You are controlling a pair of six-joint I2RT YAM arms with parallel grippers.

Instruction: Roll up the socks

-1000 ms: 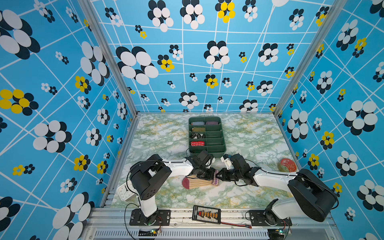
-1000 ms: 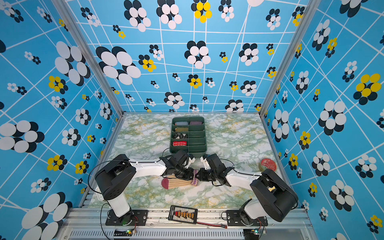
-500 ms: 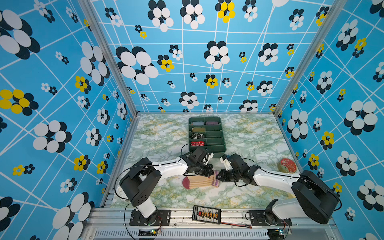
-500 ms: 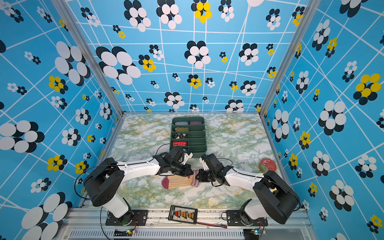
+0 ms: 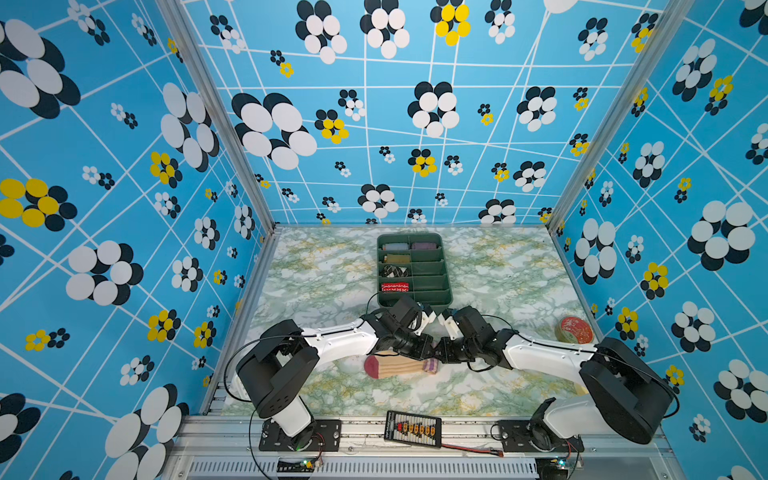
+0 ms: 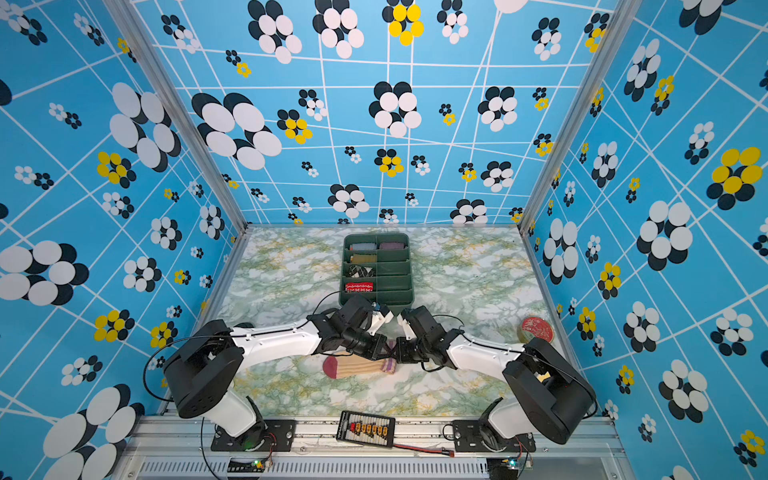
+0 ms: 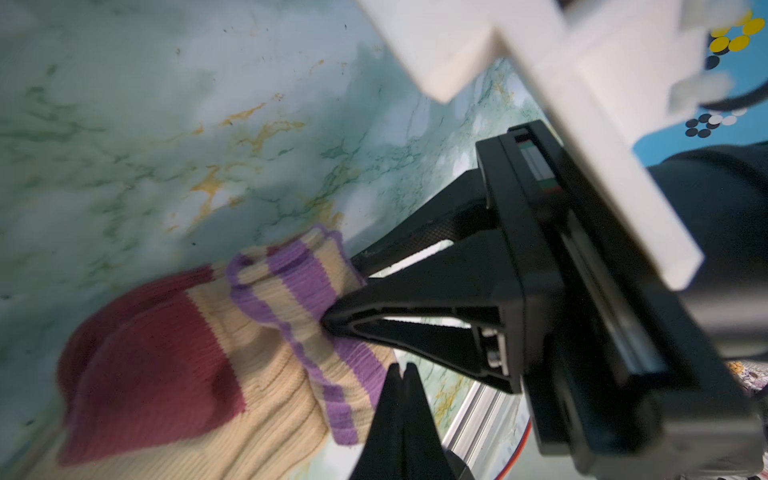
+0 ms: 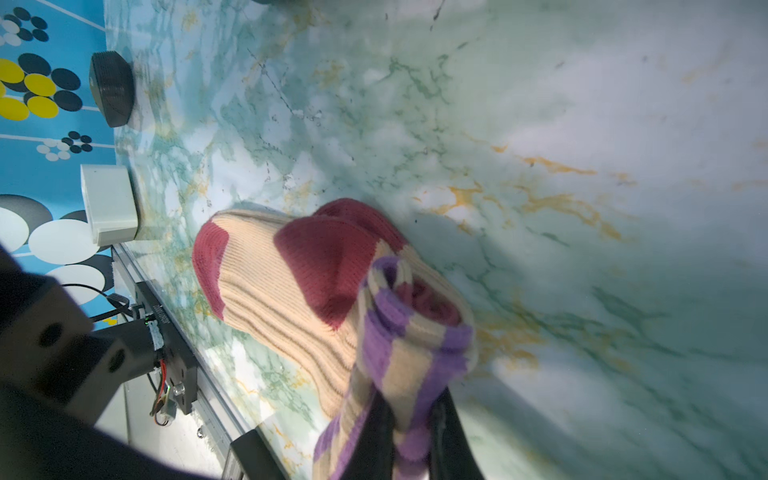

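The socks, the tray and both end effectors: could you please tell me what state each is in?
Pale orange-cream ribbed socks, lying flat, striped cuff bunched, not yet rolled.
Left end effector, shut, beside the cuff.
Right end effector, shut on the socks' cuff.
Dark green compartment tray, partly filled.

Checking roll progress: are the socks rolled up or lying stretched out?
Mostly stretched out: the socks lie lengthwise on the table; only the striped cuff curls over, pinched by the right gripper.

2x socks [image 5: 395,366], 5x rolls [image 5: 395,286], 1x tray [image 5: 430,284]
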